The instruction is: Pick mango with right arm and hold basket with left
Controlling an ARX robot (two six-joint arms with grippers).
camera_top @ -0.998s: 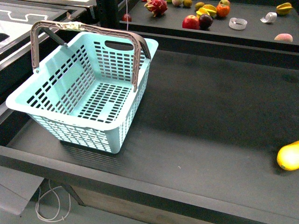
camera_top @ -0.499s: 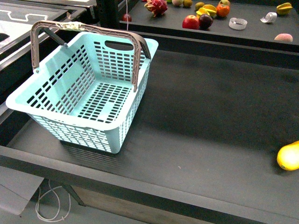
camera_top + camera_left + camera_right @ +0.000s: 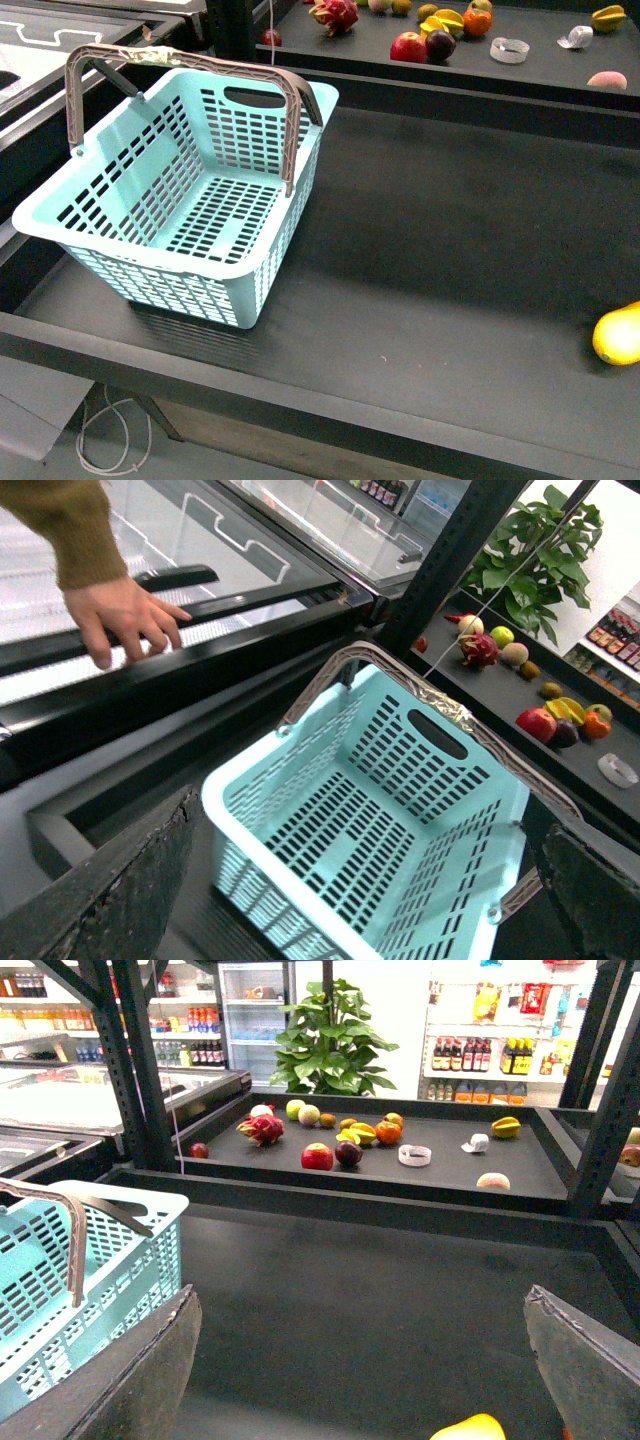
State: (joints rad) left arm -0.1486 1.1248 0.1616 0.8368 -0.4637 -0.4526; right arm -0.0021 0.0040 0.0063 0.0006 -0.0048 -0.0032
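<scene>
a smooth yellow oval mango is seen lying on the dark matte table, far to the right and near the front edge. it is well apart from the light turquoise slotted plastic basket, which stands on the table's left side with its grey-brown handles up. the right gripper is shown with fingers spread wide and nothing held; the mango is partly seen between them, untouched. the left gripper is likewise spread wide, still back from the basket, with no contact to be made out.
</scene>
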